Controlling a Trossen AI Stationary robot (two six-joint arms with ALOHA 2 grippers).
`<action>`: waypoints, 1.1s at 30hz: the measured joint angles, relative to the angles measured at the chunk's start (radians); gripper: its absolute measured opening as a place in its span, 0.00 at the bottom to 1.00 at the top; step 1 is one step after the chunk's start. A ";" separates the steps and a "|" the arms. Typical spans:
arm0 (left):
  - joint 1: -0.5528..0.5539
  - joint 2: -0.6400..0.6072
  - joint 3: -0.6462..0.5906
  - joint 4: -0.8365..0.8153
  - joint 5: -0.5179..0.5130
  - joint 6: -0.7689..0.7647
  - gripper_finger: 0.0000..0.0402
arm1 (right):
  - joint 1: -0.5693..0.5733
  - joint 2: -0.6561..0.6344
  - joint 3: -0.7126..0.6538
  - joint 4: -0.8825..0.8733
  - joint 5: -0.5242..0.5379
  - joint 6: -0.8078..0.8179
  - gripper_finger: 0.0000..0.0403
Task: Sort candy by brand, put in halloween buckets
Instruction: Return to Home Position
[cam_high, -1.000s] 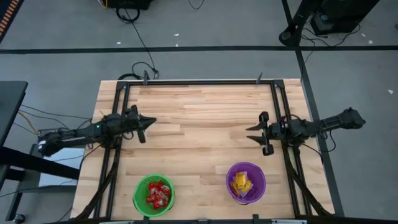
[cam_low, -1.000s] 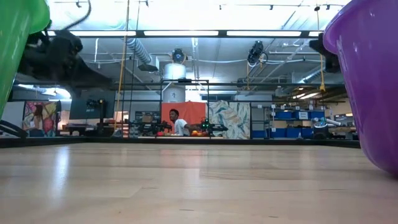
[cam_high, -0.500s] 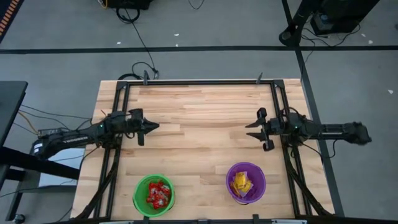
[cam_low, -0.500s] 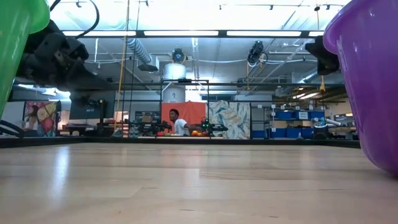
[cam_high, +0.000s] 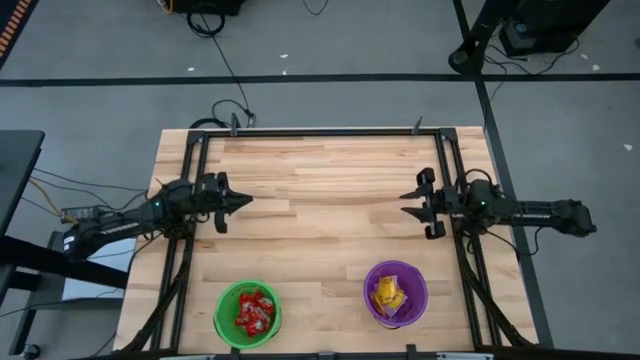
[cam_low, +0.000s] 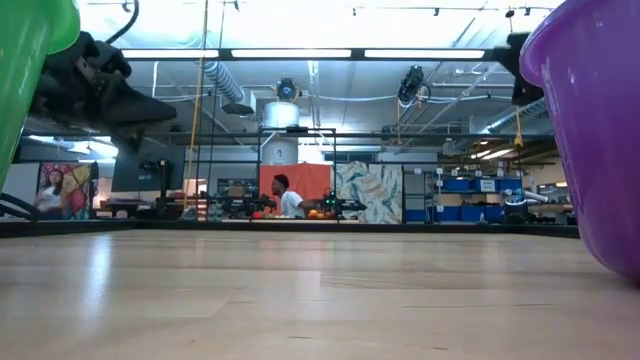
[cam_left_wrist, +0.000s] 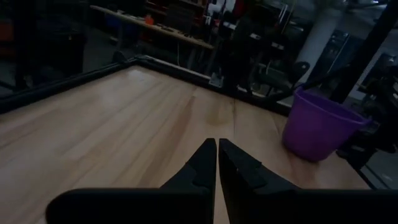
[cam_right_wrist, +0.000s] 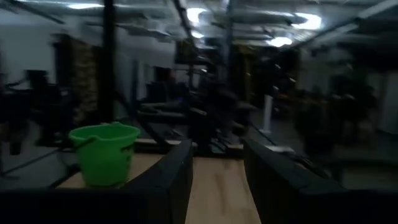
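candy (cam_high: 253, 312) in buckets (cam_high: 224, 298), well apart from left tool (cam_high: 244, 201), right tool (cam_high: 408, 204)

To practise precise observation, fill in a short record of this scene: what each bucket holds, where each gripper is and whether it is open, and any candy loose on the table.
green bucket: left part of the table's lower edge in the high view; holds red candy
purple bucket: right part of the same edge; holds yellow candy
left gripper: over the table's left side, fingers shut, holding nothing
right gripper: over the table's right side, fingers open, holding nothing
loose candy on table: none visible
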 joint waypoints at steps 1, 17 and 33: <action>0.000 -0.012 0.008 -0.019 0.003 0.004 0.06 | -0.003 -0.012 0.000 -0.021 0.020 0.011 0.38; 0.000 -0.094 0.102 -0.314 -0.015 0.062 0.06 | -0.012 -0.238 0.000 -0.422 0.135 0.085 0.38; -0.001 -0.094 0.096 -0.240 -0.016 0.074 0.06 | -0.012 -0.237 0.000 -0.442 0.165 0.030 0.38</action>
